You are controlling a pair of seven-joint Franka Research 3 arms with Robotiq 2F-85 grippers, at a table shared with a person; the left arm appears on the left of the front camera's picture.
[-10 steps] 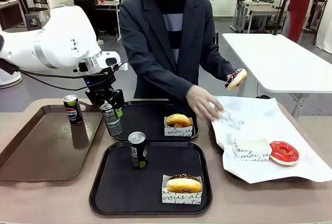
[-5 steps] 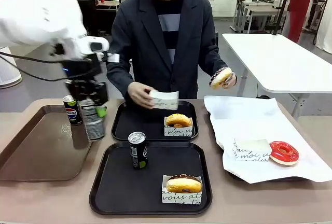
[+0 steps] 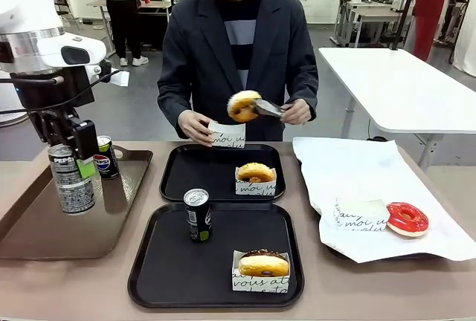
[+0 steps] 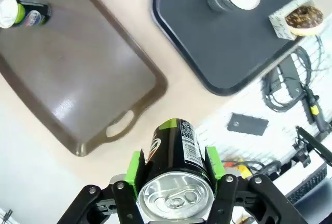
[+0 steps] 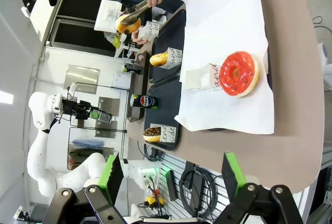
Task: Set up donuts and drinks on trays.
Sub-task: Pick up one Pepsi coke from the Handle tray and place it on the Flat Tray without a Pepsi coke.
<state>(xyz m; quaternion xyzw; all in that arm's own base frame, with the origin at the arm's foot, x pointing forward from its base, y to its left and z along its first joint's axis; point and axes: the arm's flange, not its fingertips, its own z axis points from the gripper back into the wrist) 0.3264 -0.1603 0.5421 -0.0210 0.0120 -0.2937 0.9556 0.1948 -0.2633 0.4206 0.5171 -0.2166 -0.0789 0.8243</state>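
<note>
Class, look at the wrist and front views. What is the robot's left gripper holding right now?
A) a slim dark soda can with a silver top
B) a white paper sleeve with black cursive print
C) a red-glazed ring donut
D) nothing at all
A: the green pads of the left gripper press on both sides of the slim dark soda can with a silver top, which hangs lifted in its grip.

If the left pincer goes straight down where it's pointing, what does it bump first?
Probably the brown tray, near its handle end, with the can it holds touching first; maybe the table beside.
</note>
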